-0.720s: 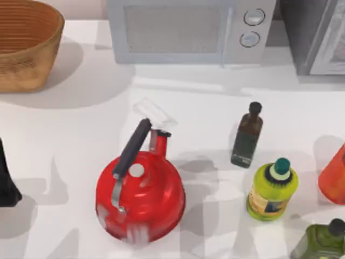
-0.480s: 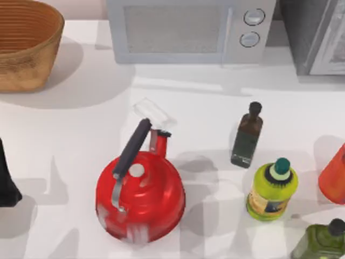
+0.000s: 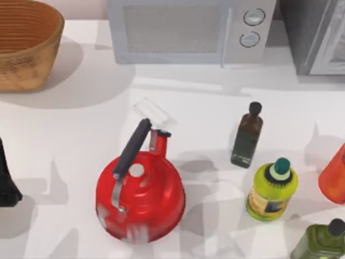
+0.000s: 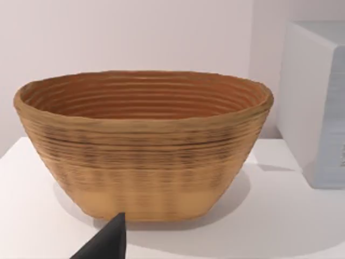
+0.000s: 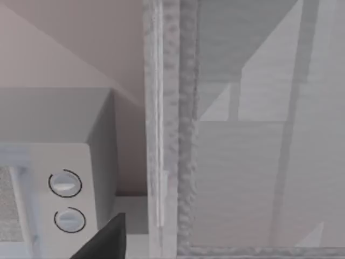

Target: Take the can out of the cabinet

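a white table (image 3: 70, 135) carries a red kettle (image 3: 141, 197) with a dark handle near its middle, a clear piece just behind the spout. right of the kettle stand a dark bottle (image 3: 247, 135), a yellow-green bottle (image 3: 272, 189) in front of it, an olive bottle (image 3: 322, 240) at the front right corner and an orange thing (image 3: 334, 175) at the right edge. at the back are a wicker basket (image 3: 24, 43) on the left, a microwave (image 3: 188, 29) with two knobs in the middle and a grey cabinet (image 3: 315, 35) on the right. the can cannot be seen, so i cannot tell where in the cabinet it sits. the left arm (image 3: 6, 181) shows as a dark shape at the table's left edge; its wrist view faces the basket, with one dark fingertip (image 4: 105, 243) in the frame. the right wrist view faces the cabinet's front, the microwave beside it, with one dark fingertip (image 5: 105, 240) showing. whether either claw is open or closed i cannot tell.
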